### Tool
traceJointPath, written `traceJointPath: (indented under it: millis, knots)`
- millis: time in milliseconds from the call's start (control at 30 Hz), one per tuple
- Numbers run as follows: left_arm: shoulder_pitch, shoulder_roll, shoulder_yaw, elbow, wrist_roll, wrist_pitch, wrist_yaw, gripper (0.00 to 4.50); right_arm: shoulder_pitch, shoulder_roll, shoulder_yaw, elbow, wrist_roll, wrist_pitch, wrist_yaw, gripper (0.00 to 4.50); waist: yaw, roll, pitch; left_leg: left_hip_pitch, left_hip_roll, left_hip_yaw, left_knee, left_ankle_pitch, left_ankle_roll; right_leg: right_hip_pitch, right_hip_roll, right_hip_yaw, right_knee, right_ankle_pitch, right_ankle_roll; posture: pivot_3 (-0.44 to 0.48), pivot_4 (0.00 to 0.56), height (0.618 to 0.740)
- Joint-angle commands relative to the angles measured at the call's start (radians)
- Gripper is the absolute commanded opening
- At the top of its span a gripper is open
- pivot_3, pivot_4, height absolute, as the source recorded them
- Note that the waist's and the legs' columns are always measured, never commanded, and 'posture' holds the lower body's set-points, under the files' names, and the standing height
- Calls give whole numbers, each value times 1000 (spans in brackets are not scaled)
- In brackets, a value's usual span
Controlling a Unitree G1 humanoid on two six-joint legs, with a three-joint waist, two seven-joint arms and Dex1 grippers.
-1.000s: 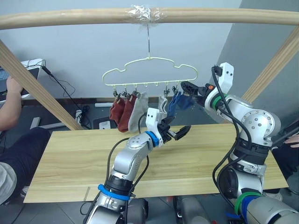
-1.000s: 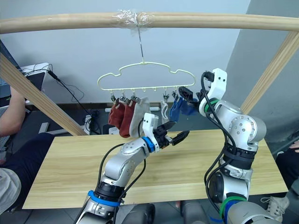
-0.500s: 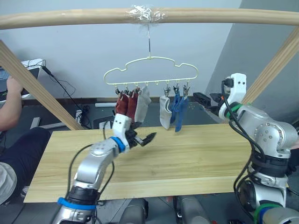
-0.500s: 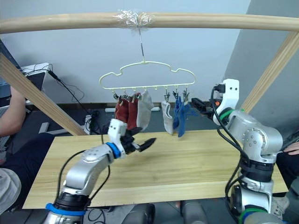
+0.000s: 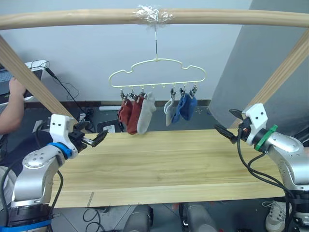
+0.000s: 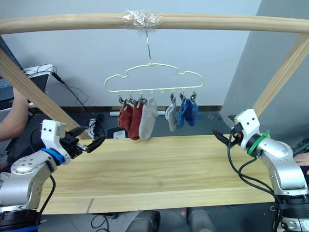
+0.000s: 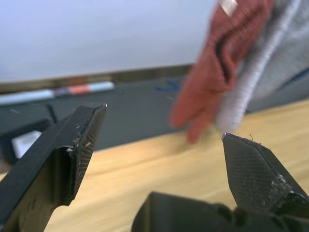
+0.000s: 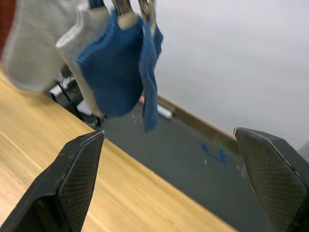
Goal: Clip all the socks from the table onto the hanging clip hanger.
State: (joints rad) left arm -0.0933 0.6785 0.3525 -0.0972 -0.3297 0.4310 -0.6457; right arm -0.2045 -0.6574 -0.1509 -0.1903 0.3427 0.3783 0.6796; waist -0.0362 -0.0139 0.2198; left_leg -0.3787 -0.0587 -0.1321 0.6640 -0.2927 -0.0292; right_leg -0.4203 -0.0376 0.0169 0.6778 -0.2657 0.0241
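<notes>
The pale wire clip hanger (image 5: 157, 72) hangs by its hook from the taped beam. Several socks are clipped along its bar: two rust red socks (image 5: 129, 114), a grey sock (image 5: 146, 112), a second grey sock (image 5: 169, 110) and two blue socks (image 5: 186, 106). The table (image 5: 169, 164) lies below them with bare wood. My left gripper (image 5: 96, 131) is open over the table's far left end, well away from the hanger. At the table's right end my right gripper (image 5: 223, 120) is open and holds nothing. The right wrist view shows the blue socks (image 8: 116, 67).
A thick wooden beam (image 5: 72, 19) spans the top, with slanted wooden posts at the left (image 5: 34, 82) and right (image 5: 285, 67). A person's arm (image 5: 10, 113) shows at the far left by a laptop. Cables lie on the floor behind the table.
Both arms have drawn back from the hanger: the left gripper went out to the table's left end, the right gripper out and down to the right end. Both are empty.
</notes>
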Motion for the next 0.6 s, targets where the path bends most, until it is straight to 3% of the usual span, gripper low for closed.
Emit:
traceJointPath:
  millis: [33,233,600]
  knots:
    - [3,25,64,-4,-18,-27,-1,4457,29,-15,-49,-59,29,-48,37,4500,7,0,0,0,0,0,0,0,0,0,0,0,0,0,0,-2,214,740]
    - [99,44,105,-21,-46,-16,-46,4457,86,-22,-93,-94,43,-20,37,4500,7,0,0,-1,0,-1,-1,0,0,0,-1,0,-1,0,0,-4,214,740]
    - [72,43,98,-2,-47,-27,-35,4457,58,-9,-96,-92,54,5,17,4500,10,0,0,-1,0,-1,-1,0,0,0,-1,0,-1,0,0,-4,214,740]
